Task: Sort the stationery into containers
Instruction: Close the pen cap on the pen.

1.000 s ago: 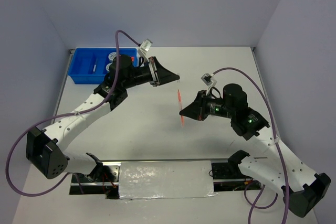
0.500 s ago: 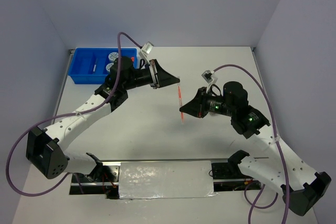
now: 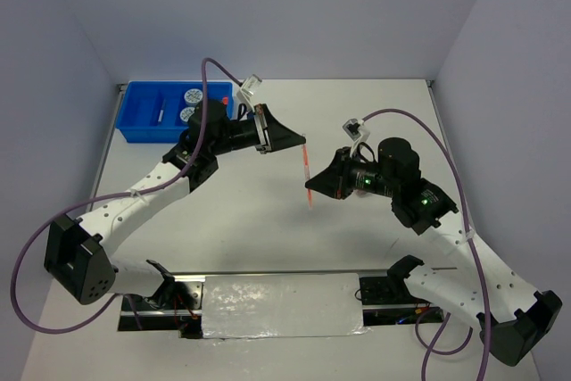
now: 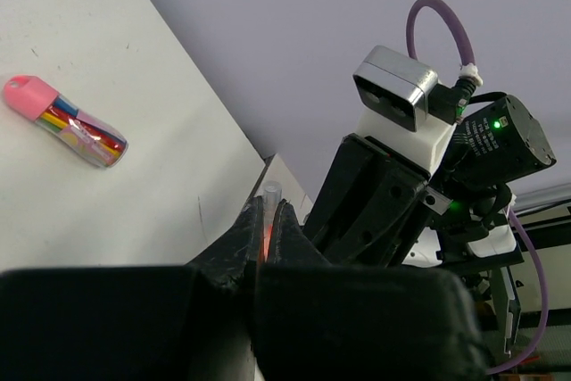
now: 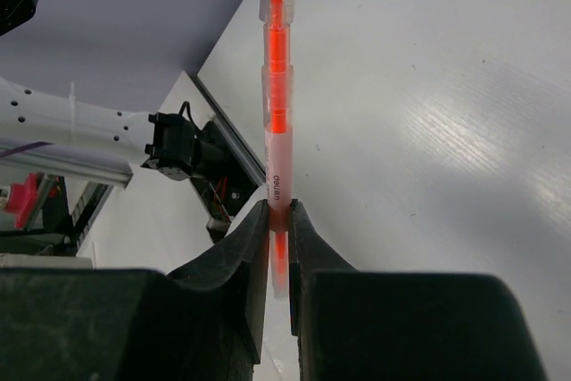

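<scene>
White counter (image 3: 268, 229), pale lilac walls (image 3: 312, 15). Both arms reach inward to the centre. The left end effector (image 3: 301, 142) and right end effector (image 3: 313, 192) pinch opposite ends of one orange pen (image 3: 307, 171), held above the counter. One blue tray (image 3: 143, 135) in the far left corner holds two discs (image 3: 190, 95). One pink-capped tube (image 4: 62, 120) lies on the counter.

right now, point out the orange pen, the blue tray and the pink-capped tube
orange pen (image 5: 277, 104), right wrist view, middle of its barrel
blue tray (image 3: 143, 134), top external view, its near wall
pink-capped tube (image 4: 64, 120), left wrist view, its clear body
</scene>
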